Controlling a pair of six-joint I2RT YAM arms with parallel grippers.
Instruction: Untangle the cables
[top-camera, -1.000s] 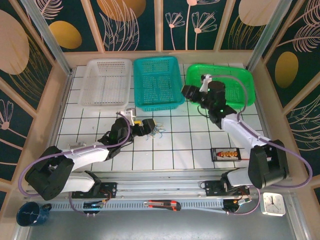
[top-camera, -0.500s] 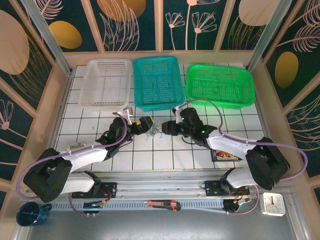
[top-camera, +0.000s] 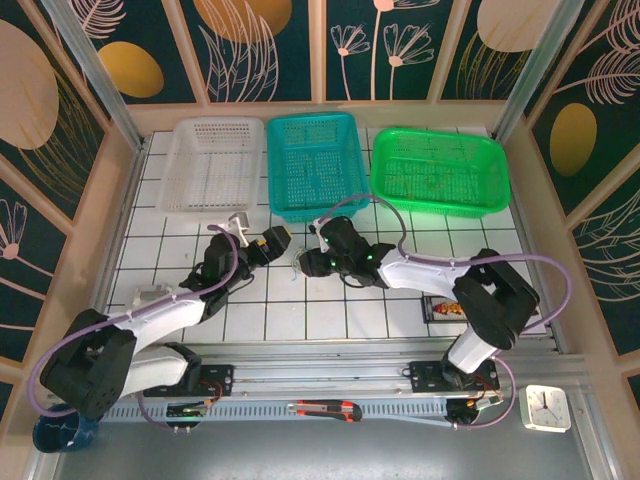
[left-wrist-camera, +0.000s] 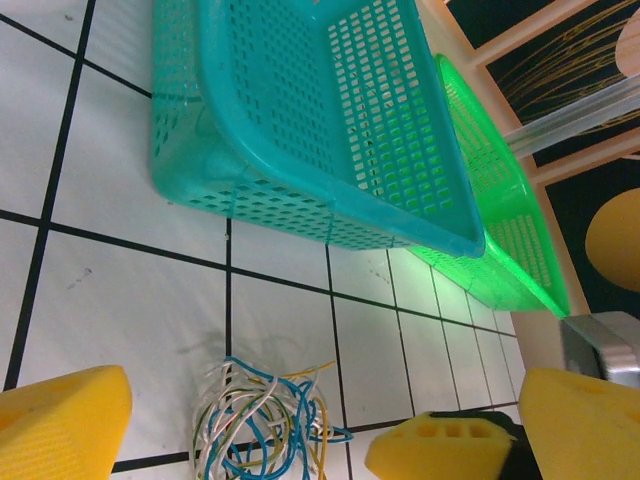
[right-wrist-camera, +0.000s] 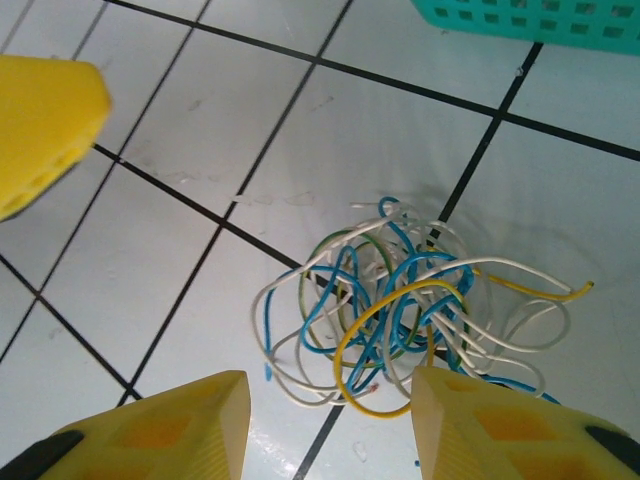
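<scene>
The cables are a small tangle of blue, white and yellow wires lying on the white tiled table in front of the teal basket. In the right wrist view the cables lie just ahead of my right gripper. It is open, and a yellow loop reaches into the gap between its fingers without being pinched. My left gripper is wide open, with the cables between and just ahead of its yellow fingers. From above, the left gripper sits left of the tangle and the right gripper right of it.
A white basket, a teal basket and a green basket line the back of the table. A black tray with orange items lies at the front right. A box cutter and a clock rest by the rail.
My right arm swung from the green basket down and left to the tangle. The left gripper shifted slightly left and stayed open.
</scene>
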